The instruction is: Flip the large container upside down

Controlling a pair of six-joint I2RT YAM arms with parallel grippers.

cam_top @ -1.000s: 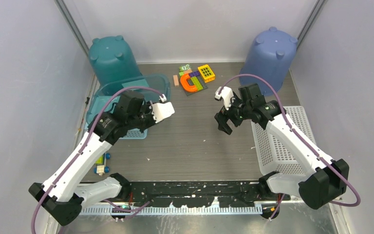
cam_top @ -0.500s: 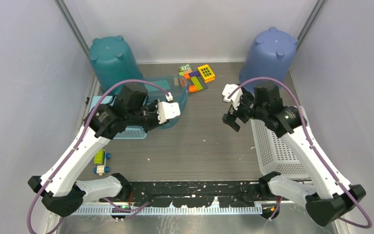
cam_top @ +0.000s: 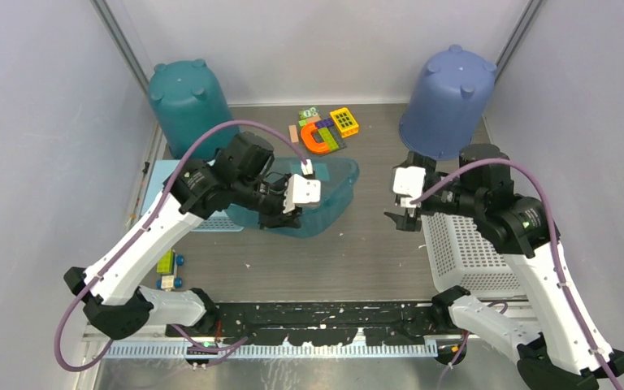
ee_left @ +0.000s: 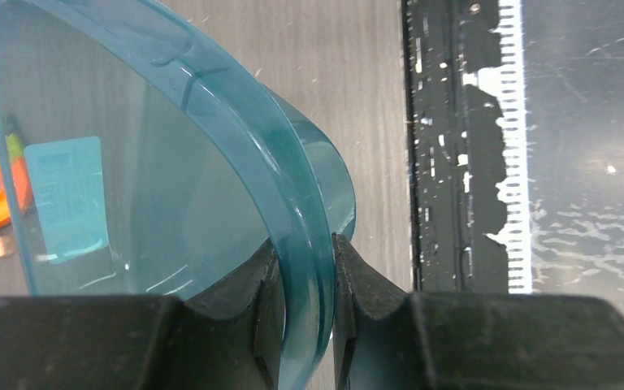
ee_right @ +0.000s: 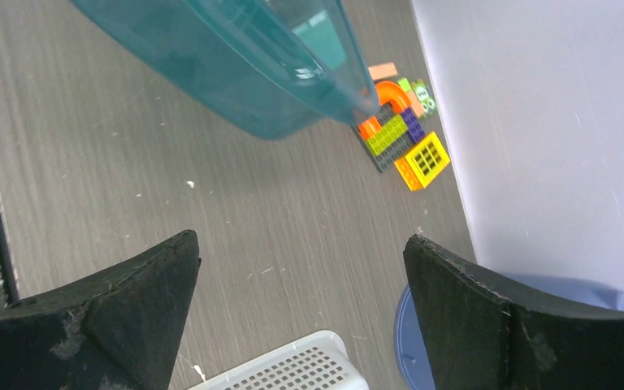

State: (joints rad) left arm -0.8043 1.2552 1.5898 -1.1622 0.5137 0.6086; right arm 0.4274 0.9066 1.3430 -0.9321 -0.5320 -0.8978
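The large container [cam_top: 331, 193] is a see-through teal tub, lifted off the table and tipped on its side near the middle. My left gripper [cam_top: 286, 210] is shut on its rim. In the left wrist view the rim [ee_left: 292, 195] runs between the two black fingers, and the left gripper [ee_left: 302, 253] pinches it. The tub's rounded underside [ee_right: 236, 57] shows at the top of the right wrist view. To the right of the tub, apart from it, my right gripper [cam_top: 402, 218] hangs open over bare table, and nothing sits between its fingers [ee_right: 302, 248].
An upturned teal bucket [cam_top: 187, 101] stands back left and an upturned blue bucket [cam_top: 448, 101] back right. A white perforated basket [cam_top: 471, 244] lies at the right. Toy bricks [cam_top: 325, 130] lie at the back centre. A pale blue basket [cam_top: 211, 221] and a toy car [cam_top: 169, 272] sit left.
My left gripper has carried the tub rightward off the left side and tipped it over toward the middle. The right arm has drawn back to the right, still open.
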